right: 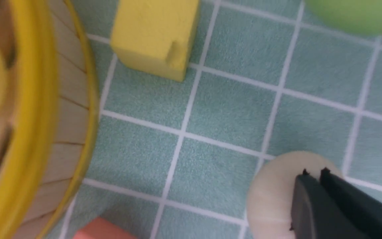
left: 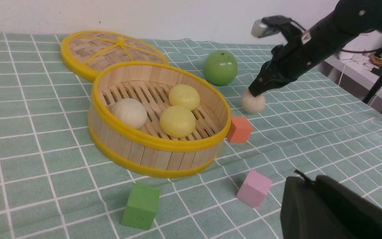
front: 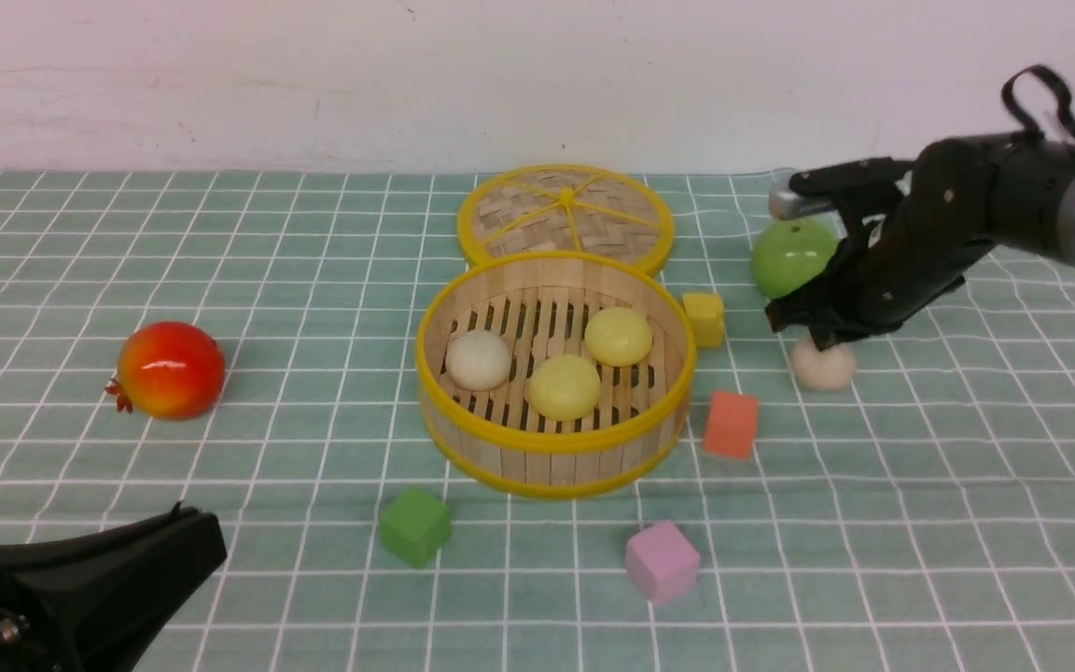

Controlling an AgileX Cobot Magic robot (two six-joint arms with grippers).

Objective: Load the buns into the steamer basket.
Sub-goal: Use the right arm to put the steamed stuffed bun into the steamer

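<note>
Front view: my right claw (front: 817, 334), pressed together, sits on the cream bun (front: 825, 369) right of the steamer basket (front: 551, 448).
Three buns (front: 564, 385) lie in that basket; my left claw (front: 99, 569) is low at the near left, closed. Left wrist view: the cream bun lies on the cloth (left: 28, 132) near the green apple (left: 221, 67). Right wrist view: my fingers (right: 310, 205) meet over its top.
</note>
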